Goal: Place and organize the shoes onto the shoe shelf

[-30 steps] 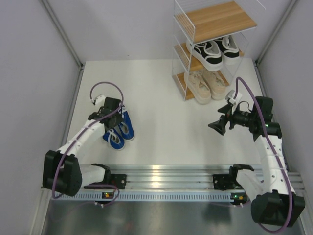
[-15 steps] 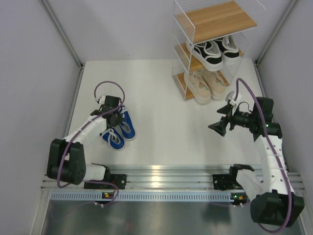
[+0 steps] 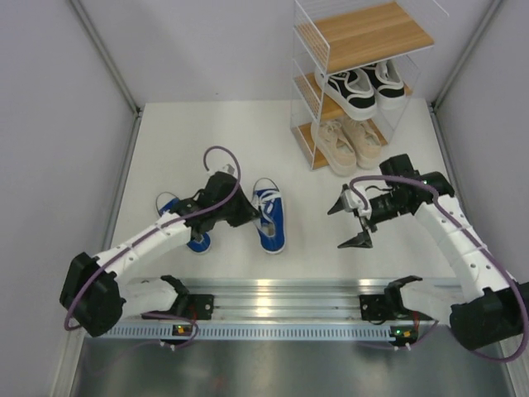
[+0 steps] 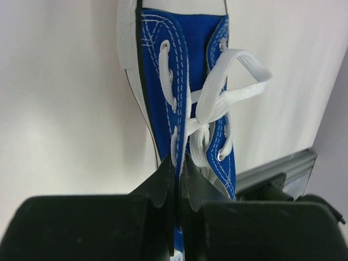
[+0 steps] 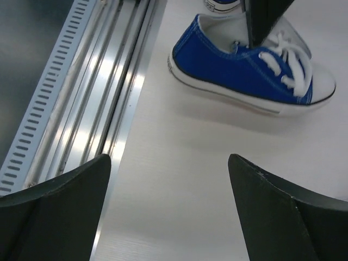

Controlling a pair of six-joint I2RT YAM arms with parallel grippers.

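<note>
1. Seen from the top camera, my left gripper is clenched on a blue sneaker near the middle of the table, though my wrist hides the exact spot where I am holding it
2. From the same view, a second blue sneaker lies to the left, well apart from the first; my left arm crosses it, so only its toe and heel show
3. My right gripper hangs spread wide and empty, just right of the gripped sneaker
4. At the far right stands the shoe shelf, with a black pair on its middle tier and a beige pair on the bottom one; the rack's top is cut off by the picture edge
5. Through the left wrist camera, my left gripper has its fingers pressed together on the edge of the blue sneaker just below the tied white lace; the heel is hidden behind my fingers and the toe is cut off at the top
6. Through the right wrist camera, my right gripper has both fingers far apart with only bare table between them
7. Beyond them the blue sneaker lies side-on beside the rail, a dark finger of the other gripper reaching into its opening; I cannot tell whether its sole rests fully on the table
</note>
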